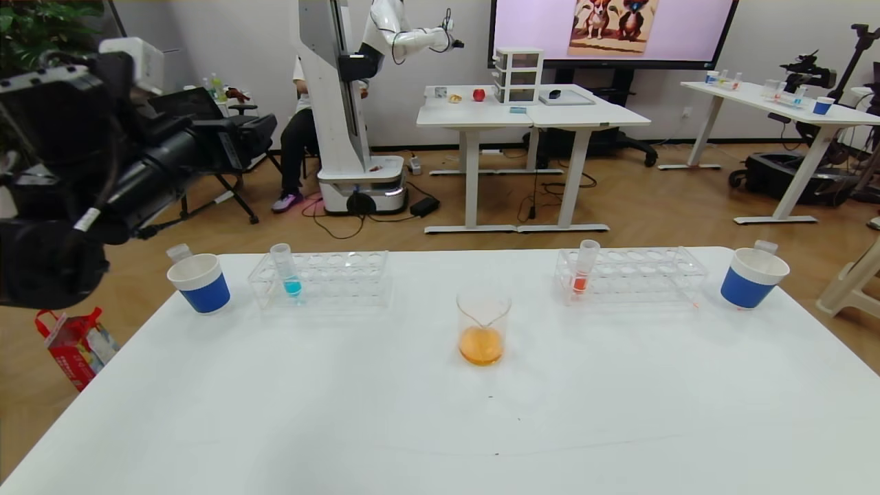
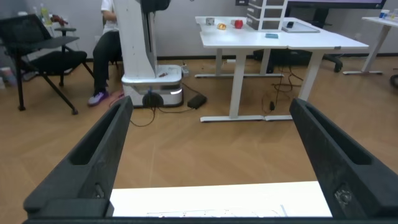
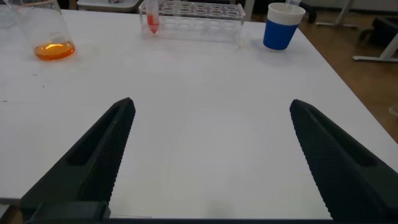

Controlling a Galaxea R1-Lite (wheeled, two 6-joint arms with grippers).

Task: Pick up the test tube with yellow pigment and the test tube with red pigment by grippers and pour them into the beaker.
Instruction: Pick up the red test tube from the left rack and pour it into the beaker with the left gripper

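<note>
Both pincers, left pincer (image 2: 211, 155) and right pincer (image 3: 211, 155), gape wide and empty above the white surface (image 1: 440, 412), beaker (image 1: 482, 328) holding orange liquid.

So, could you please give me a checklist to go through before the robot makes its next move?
1. Left gripper open and empty, raised above the table: ok.
2. Right gripper open and empty, above the table: ok.
3. Beaker upright mid-table, with orange liquid in the bottom: ok.
4. Red tube upright in the right rack: ok.
5. Yellow tube located: not ok, none visible; the left rack holds only a blue tube.
</note>
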